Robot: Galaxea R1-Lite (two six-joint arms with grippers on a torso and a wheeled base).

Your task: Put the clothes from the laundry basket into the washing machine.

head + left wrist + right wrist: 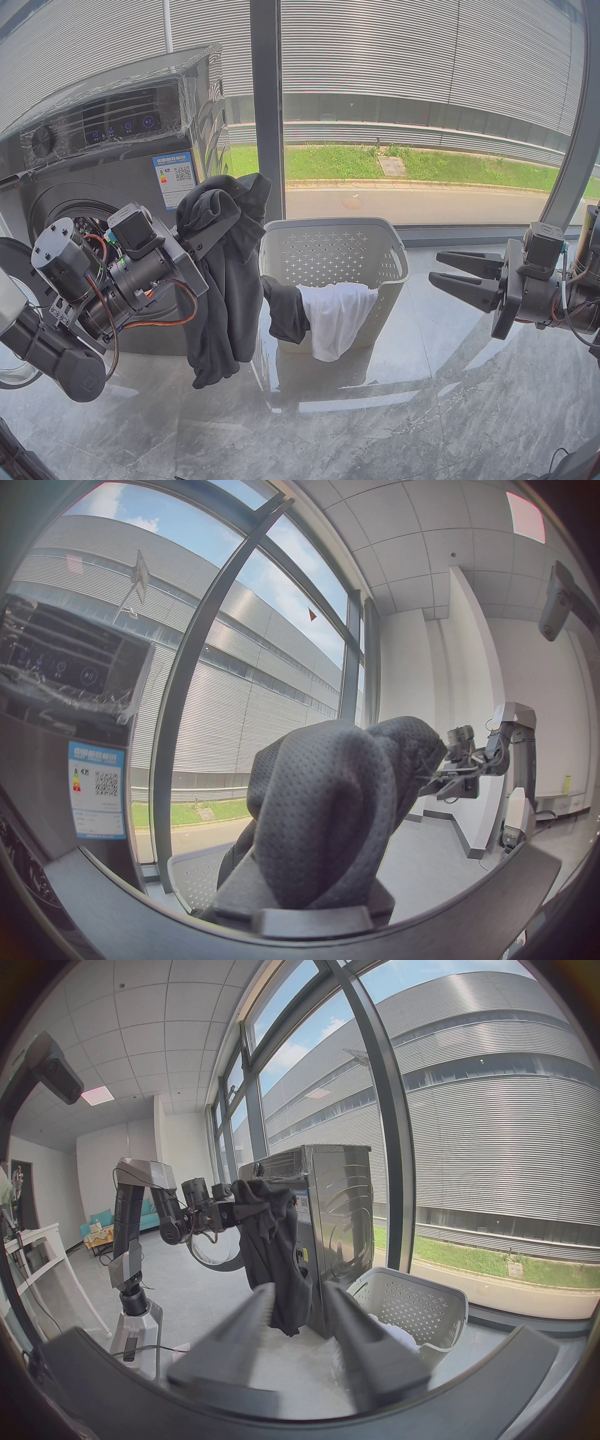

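Left claw pinches limp, crumpled dark-grey garment.

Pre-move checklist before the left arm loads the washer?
1. Grip: left gripper shut on the dark garment. Ok.
2. Washing machine door open. Ok.
3. Drum opening free: the left arm partly hides it. Cannot tell.
4. Garment hem off the floor. Cannot tell.
5. Right gripper open, empty, apart from the laundry basket. Ok.
6. Basket emptied: white cloth and dark cloth hang over its rim. Not ok.
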